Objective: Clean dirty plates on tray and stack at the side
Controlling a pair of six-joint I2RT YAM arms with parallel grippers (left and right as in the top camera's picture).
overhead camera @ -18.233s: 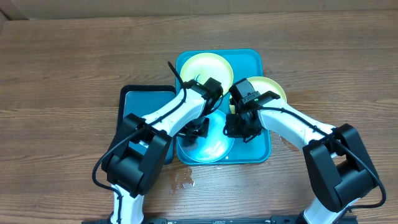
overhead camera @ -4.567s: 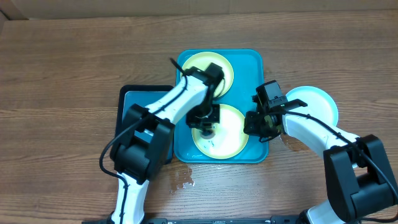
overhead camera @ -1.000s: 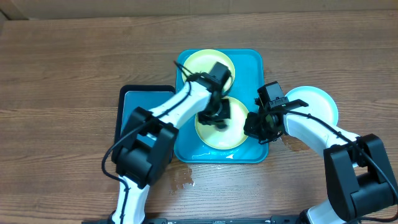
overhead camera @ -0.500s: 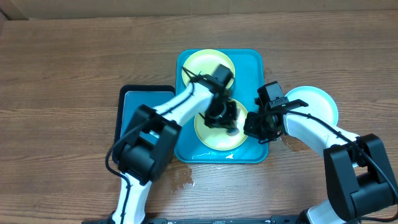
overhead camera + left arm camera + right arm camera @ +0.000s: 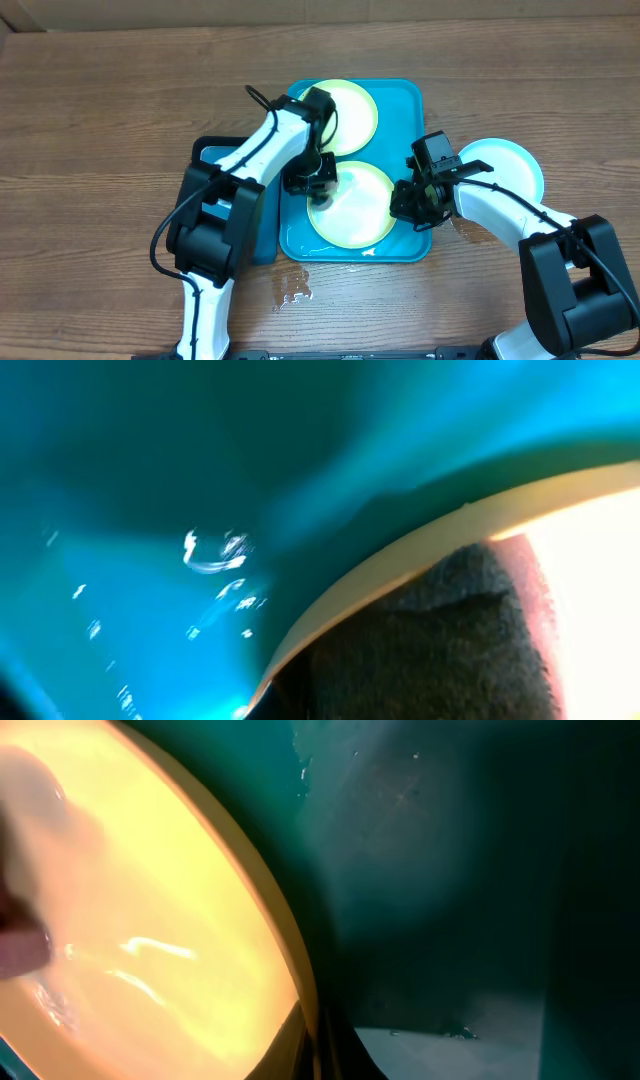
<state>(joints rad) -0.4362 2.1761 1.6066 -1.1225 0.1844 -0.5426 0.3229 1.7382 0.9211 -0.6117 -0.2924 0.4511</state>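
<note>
Honestly, both claws are shut. The left gripper [image 5: 310, 182] sits at the left rim of the near plate [image 5: 358, 212], but from above it's just a black lump. Its own camera is jammed so close that you only get a dark fuzzy pad [image 5: 430, 645] with a pinkish edge lying on the plate, no fingers visible. Still, it's clenched.

Same story for the right gripper [image 5: 413, 205], pinching the right rim of that plate. Its camera is all glossy wet plate and shadowy tray.

The left wrist view catches droplets [image 5: 215, 550] on the tray floor, which the overhead misses. Only the overhead shows the far plate [image 5: 350, 105], partly under the left arm. It also shows a third plate [image 5: 510, 165] off the tray on the table [image 5: 100, 120] to the right, part-covered by the right arm. A smaller black-rimmed tray [image 5: 225, 155] hugs the left side, and there's a wet patch [image 5: 293, 288] in front. The two plates nearly fill the tray rim to rim, so there's little slack.
</note>
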